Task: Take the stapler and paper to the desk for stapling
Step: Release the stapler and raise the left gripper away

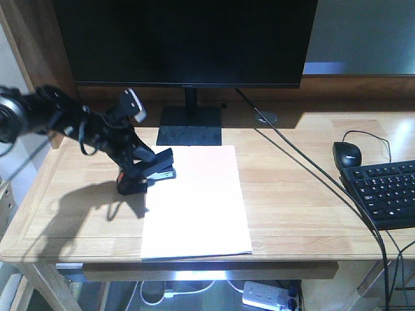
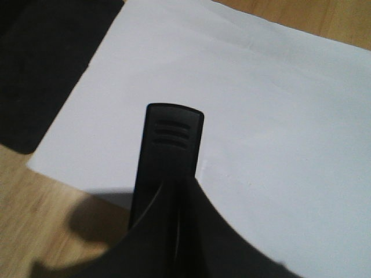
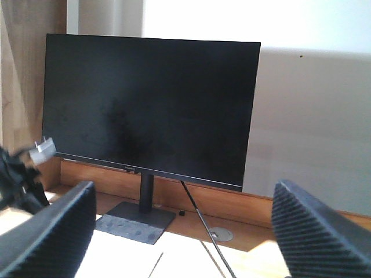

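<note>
The stapler [image 1: 155,170] sits below the jaws of the left gripper [image 1: 144,170], and they are shut together without holding it. Its nose pokes out in front of the jaws, over the left edge of the paper [image 1: 194,202], near the top corner. In the left wrist view the black nose [image 2: 173,130] lies just past the jaws, right over the white sheet. I cannot tell if the paper is inside the stapler's mouth or only under it.

The paper lies flat on the desk [image 1: 292,194], reaching away from the jaws to their right.

What could go wrong? If the arm pushes sideways, the stapler could drag the top sheet and crease it — thin paper slides easily. If the paper is not in the mouth, pressing would staple nothing.

The right gripper [image 3: 179,226] is spread wide and holds nothing. Between its jaws we see only the monitor [image 3: 151,110] — it is far from the paper, so it cannot hold the sheets still.
</note>
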`<state>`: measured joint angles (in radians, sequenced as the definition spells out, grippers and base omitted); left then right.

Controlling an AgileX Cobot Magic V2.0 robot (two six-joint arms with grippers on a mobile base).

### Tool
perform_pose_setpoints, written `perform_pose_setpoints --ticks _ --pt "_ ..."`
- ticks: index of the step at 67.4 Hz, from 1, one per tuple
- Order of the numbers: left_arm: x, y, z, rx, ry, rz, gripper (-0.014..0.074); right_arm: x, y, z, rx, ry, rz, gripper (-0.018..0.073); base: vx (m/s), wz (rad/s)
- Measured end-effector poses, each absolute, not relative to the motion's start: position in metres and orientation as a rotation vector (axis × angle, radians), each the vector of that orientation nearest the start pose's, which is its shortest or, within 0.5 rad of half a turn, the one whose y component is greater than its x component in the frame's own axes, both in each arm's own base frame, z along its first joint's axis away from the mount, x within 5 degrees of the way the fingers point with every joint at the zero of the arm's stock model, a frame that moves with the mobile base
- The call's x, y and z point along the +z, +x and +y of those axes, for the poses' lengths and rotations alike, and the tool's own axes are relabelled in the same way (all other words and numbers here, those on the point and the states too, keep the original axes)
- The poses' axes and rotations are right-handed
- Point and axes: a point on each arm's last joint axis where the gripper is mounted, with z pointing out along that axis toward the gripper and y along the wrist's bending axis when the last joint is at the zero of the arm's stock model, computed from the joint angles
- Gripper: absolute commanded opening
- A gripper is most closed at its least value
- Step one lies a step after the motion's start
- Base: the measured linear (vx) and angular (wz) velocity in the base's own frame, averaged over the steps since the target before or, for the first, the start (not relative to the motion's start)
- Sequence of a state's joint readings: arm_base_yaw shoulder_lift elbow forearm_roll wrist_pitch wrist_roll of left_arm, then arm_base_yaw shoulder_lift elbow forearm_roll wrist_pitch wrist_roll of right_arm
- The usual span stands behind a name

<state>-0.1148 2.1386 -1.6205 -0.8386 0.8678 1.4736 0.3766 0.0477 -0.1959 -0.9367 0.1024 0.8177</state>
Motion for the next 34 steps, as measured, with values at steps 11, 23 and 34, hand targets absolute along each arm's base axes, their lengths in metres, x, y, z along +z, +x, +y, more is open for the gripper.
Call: perform_pose_setpoints --ticks 11,23,34 --pt "0.248 0.431 -0.089 -0.416 1.163 2.158 -0.0006 0.271 0.047 0.011 0.159 -0.274 1.372 0.0580 0.00 0.00" --pt "0.307 0.410 -0.060 -0.374 0.782 2.286 -0.0006 0.271 0.047 0.011 0.159 -0.274 1.372 0.0580 0.00 0.00" --pt "0.347 0.390 -0.028 -0.377 0.354 2.365 -0.0006 0.271 0.047 0.011 0.159 -0.274 1.372 0.0580 0.00 0.00"
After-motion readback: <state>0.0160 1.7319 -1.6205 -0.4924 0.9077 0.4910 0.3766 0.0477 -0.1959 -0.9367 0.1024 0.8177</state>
